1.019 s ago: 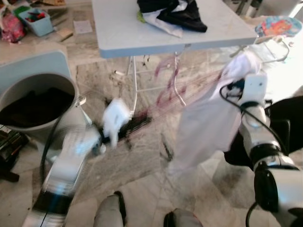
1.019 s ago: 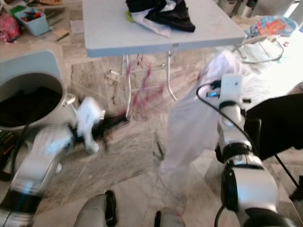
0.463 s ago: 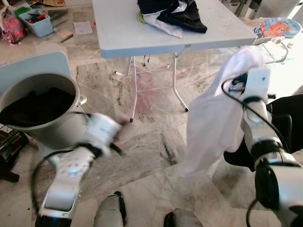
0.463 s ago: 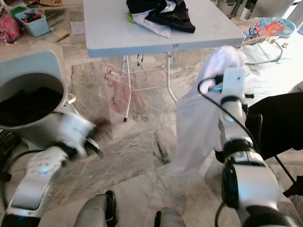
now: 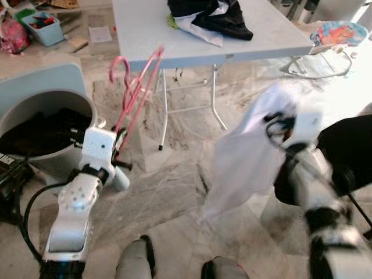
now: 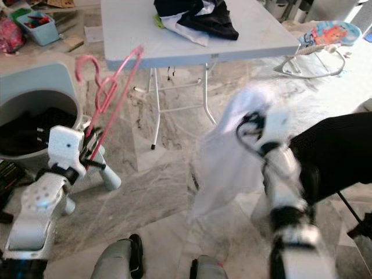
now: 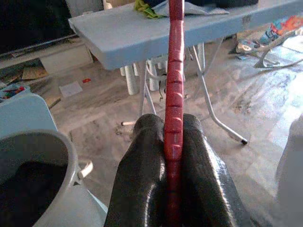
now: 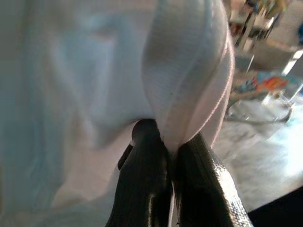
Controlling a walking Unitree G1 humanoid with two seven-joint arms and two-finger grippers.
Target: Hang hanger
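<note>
A pink plastic hanger (image 5: 132, 93) stands up from my left gripper (image 5: 119, 145), hook uppermost, in front of the table's near edge. In the left wrist view the two black fingers (image 7: 142, 179) are shut on the hanger's red-looking bar (image 7: 173, 104). My right gripper (image 5: 278, 123) is raised at the right and blurred by motion. It is shut on a fold of a white garment (image 5: 247, 163) that hangs down toward the floor. In the right wrist view the white cloth (image 8: 189, 71) is pinched between the black fingers (image 8: 147, 184).
A white folding table (image 5: 151, 35) stands ahead with a pile of dark and white clothes (image 5: 209, 17) on it. A grey tub (image 5: 40, 133) of dark laundry is at my left. A black chair (image 5: 343, 145) is at my right. Marble floor lies between.
My left arm has swung round at about the same height and now holds the pink hanger upright. My right gripper has dropped slightly with the white garment and is blurred.
</note>
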